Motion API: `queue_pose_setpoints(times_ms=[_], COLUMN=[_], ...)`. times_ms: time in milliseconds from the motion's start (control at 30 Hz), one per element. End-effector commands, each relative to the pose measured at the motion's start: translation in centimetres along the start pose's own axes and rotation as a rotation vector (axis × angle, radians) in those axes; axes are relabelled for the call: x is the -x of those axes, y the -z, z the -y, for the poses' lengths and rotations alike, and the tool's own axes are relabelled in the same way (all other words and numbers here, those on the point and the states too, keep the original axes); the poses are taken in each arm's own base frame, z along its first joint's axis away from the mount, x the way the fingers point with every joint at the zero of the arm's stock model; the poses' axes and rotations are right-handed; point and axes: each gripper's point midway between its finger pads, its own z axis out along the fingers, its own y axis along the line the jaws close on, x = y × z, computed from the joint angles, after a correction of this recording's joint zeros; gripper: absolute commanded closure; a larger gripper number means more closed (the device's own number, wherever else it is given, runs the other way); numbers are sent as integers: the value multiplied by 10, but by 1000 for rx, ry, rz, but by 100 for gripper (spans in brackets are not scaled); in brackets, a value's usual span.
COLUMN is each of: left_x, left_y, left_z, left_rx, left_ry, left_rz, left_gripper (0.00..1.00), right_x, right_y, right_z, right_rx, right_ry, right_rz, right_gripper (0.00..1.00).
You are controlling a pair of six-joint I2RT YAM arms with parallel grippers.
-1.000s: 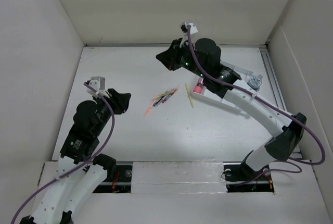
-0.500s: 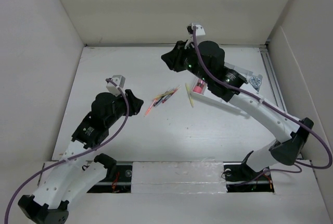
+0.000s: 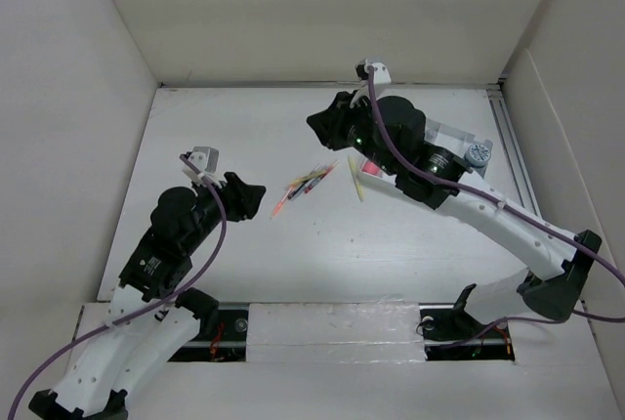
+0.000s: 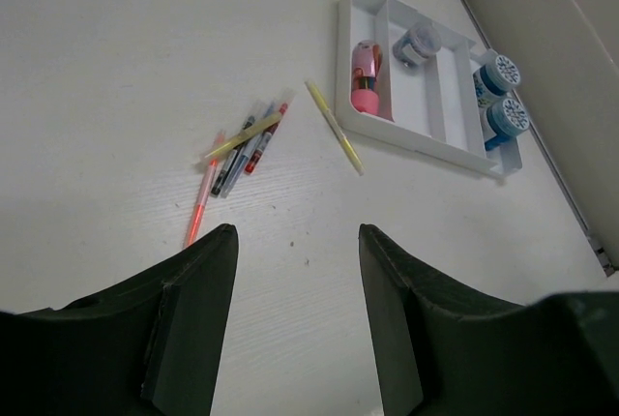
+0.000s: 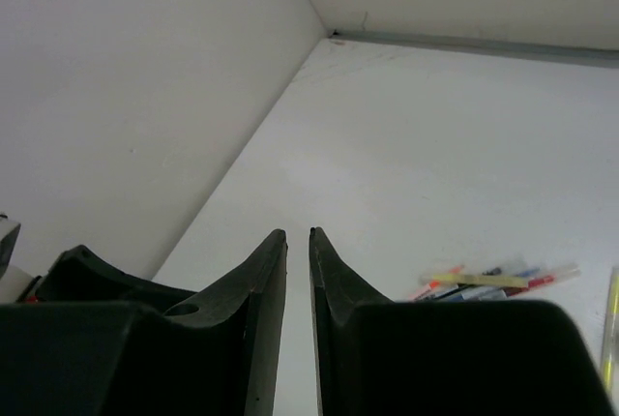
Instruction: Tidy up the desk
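The desk point(image 3: 234, 127) is a white tabletop between white walls. A loose cluster of coloured pens point(image 3: 311, 181) lies at its middle, with a yellow highlighter point(image 4: 336, 128) lying apart. My left gripper point(image 3: 254, 195) is open and empty, just left of the pens; in its wrist view point(image 4: 298, 232) the pens point(image 4: 247, 140) lie ahead of it. My right gripper point(image 3: 314, 119) hovers behind the pens, its jaws almost together with nothing between them point(image 5: 298, 232).
A small white compartmented tray point(image 4: 341, 58) right of the pens holds a pink item point(image 4: 365, 77) and a small clear jar. Two blue-and-white jars sit at its far end. The right arm covers most of the tray point(image 3: 386, 184) from above.
My left gripper moved right toward the pens and the arm then settled slightly back. My right gripper shifted a little right and nearer the pens.
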Motion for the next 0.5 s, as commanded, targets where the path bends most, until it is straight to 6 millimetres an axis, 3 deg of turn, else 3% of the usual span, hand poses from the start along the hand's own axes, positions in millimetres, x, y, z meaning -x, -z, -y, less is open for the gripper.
queue_pose_setpoints(times_ms=[0,133,467], left_x=[-3,-2,-7], left_y=[-6,-8,-27], left_z=[3,5,7], left_rx=[-18,-29,-42], left_ry=[-9,-14,-24], left_rz=[-12,-10,-55], left_gripper=[51,51,50], right_x=[18,15,4], right_y=[16,26,19], right_z=[-4,1,31], right_rx=[4,4,-36], right_ry=[-26,-31,-1], right_rz=[66,73,97], right_gripper=[79,79,83])
